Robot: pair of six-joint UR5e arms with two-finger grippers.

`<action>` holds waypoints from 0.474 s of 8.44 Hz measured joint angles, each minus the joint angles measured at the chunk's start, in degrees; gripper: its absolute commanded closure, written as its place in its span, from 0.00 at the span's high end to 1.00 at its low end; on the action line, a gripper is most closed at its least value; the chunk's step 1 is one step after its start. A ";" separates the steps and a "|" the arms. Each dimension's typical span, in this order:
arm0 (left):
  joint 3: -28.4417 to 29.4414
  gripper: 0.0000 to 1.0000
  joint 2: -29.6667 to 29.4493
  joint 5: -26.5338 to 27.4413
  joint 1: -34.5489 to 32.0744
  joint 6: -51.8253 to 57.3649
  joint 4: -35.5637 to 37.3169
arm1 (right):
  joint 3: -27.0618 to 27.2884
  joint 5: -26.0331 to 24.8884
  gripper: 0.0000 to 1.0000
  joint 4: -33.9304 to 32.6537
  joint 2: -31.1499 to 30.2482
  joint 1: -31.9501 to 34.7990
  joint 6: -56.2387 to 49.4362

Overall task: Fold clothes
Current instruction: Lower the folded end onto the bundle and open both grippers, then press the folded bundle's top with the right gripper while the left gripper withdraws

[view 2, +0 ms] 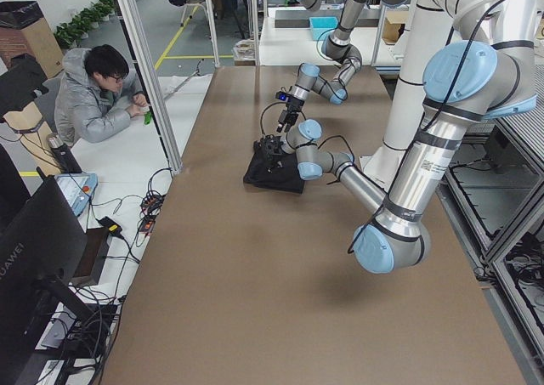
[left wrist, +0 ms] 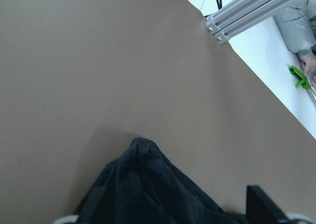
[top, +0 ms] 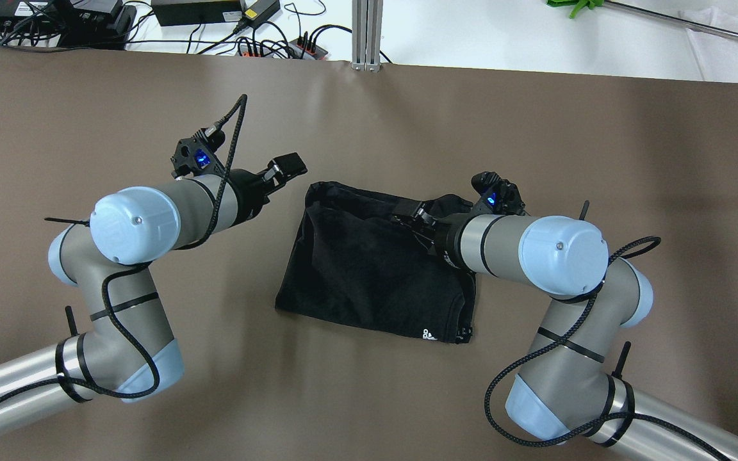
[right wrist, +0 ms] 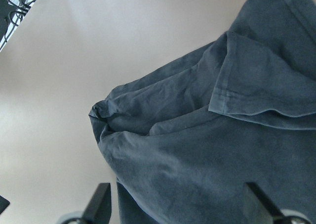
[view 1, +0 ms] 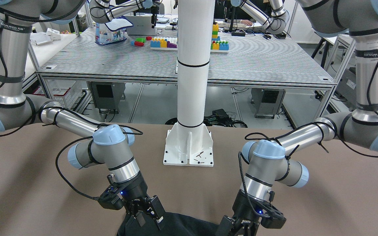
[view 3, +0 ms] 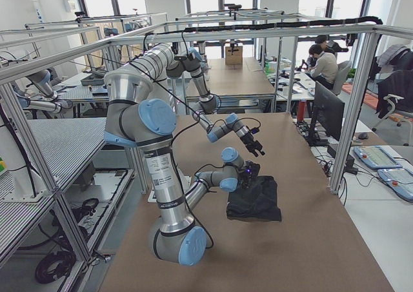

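Seeing the black garment [top: 375, 269] lying on the brown table [top: 151, 96], roughly mid-table, between the two grippers. Folded over into a rough rectangle, wrinkled, with a small white logo [top: 430, 333] at the near right corner and a hem flap [right wrist: 222, 103] doubled back on the far right part. Left gripper [top: 282, 173]: released, fingers spread, nothing between them, just beside the garment's far left corner, clear of the cloth. Right gripper [top: 415, 216]: also released, fingers [right wrist: 101, 201] wide apart in the wrist view, poised over the far right part of the cloth, nothing pinched. Contact with the fabric: can't tell. White pole base [view 1: 189, 150] bolted to the table on the robot's side, well apart from the garment. Person [view 2: 89, 104] seated off the operators' side of the table.
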 measured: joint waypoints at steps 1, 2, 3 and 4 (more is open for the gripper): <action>-0.27 1.00 1.40 -3.55 -2.73 1.92 -0.02 | -0.18 0.00 0.94 -1.31 0.92 -0.93 -0.52; -0.65 1.00 3.04 -7.21 -5.67 4.08 -0.06 | -0.93 -0.07 0.94 -2.86 2.04 -2.37 -1.61; -1.37 1.00 4.96 -10.47 -8.37 6.42 -0.09 | -2.63 -0.21 0.94 -4.50 3.82 -3.75 -2.99; -2.33 1.00 6.78 -13.28 -10.67 8.44 -0.12 | -5.32 -0.36 0.94 -5.63 6.17 -4.72 -4.03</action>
